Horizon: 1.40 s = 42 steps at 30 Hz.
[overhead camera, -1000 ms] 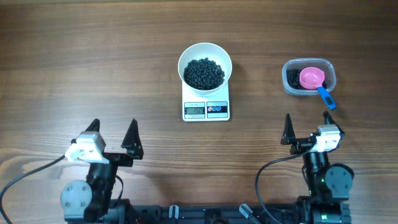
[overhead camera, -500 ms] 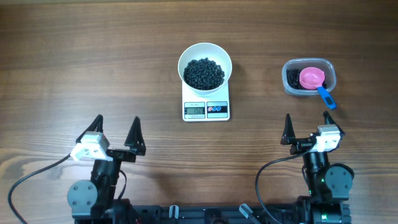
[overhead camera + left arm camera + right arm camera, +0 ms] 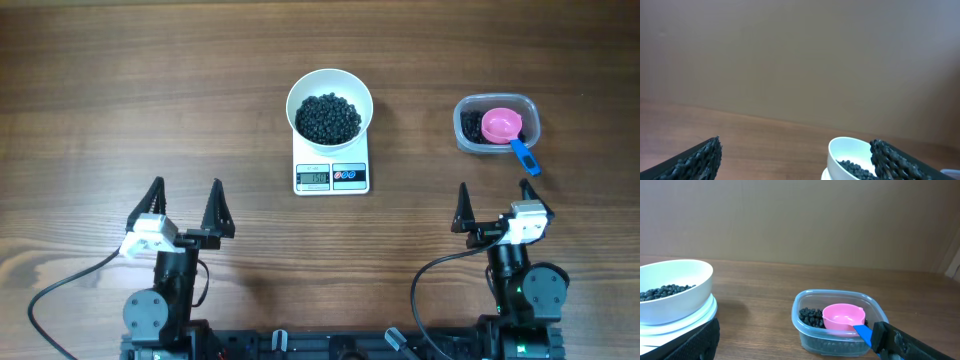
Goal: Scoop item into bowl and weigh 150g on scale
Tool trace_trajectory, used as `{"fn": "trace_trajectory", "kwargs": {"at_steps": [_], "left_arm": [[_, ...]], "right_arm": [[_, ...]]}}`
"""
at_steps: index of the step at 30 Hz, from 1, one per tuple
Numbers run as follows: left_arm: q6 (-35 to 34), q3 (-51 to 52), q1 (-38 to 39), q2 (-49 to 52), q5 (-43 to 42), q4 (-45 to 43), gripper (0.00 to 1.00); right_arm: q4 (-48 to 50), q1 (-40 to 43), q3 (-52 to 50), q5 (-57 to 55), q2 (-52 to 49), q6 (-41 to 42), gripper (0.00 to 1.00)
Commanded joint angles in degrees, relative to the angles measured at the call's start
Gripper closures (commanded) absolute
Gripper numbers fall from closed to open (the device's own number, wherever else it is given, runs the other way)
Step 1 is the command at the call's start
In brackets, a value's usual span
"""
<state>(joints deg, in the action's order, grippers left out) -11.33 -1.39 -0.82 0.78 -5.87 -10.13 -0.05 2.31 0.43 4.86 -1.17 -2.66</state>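
Since the earlier frames the left arm has swung toward the centre and squared up, so its left claw [image 3: 186,193] now points straight up the frame. The right arm has kept its place. Both sit at the lower edge of the overhead view, one at lower left and one at lower right.

The left claw is spread wide and grips nothing. The right claw [image 3: 493,196] is likewise spread wide and empty, well apart from everything on the worktop [image 3: 150,90].

Up at centre frame the bowl [image 3: 330,78] sits on the scale [image 3: 332,168], covering its rear part. The front strip, with the display and two buttons, stays in sight. The digits are too small to read with certainty. The black beads [image 3: 328,118] fill the bowl's bottom in a dark heap.

At upper right stands a clear tub [image 3: 533,112] holding more beads and a pink scoop [image 3: 501,125]. The scoop's blue handle [image 3: 524,156] sticks out over the tub's lower right rim.
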Motion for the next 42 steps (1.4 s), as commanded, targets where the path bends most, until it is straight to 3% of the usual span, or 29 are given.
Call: {"fn": "trace_trajectory", "kwargs": {"at_steps": [1, 7, 13, 19, 29, 42], "left_arm": [[-1.11, 1.07, -0.33, -0.61, 1.79, -0.37, 0.0], [-1.14, 1.07, -0.31, -0.61, 2.75, 4.98, 0.0], [-5.46, 1.07, -0.31, -0.61, 3.21, 14.53, 0.0], [8.22, 1.07, -0.31, -0.61, 3.26, 14.58, 0.0], [17.11, 1.07, -0.33, -0.61, 4.81, 14.62, 0.0], [10.4, 1.07, -0.33, -0.39, 6.19, 14.6, 0.0]], "right_arm": [[0.09, 0.17, -0.11, -0.72, 0.2, -0.2, 0.0], [0.09, 0.2, -0.11, -0.72, 0.2, -0.2, 0.0], [0.09, 0.17, -0.11, -0.72, 0.2, -0.2, 0.0], [0.09, 0.17, -0.11, -0.72, 0.2, -0.17, 0.0], [0.09, 0.17, -0.11, -0.72, 0.2, -0.2, 0.0], [0.09, 0.17, -0.11, -0.72, 0.2, -0.2, 0.0]]}}
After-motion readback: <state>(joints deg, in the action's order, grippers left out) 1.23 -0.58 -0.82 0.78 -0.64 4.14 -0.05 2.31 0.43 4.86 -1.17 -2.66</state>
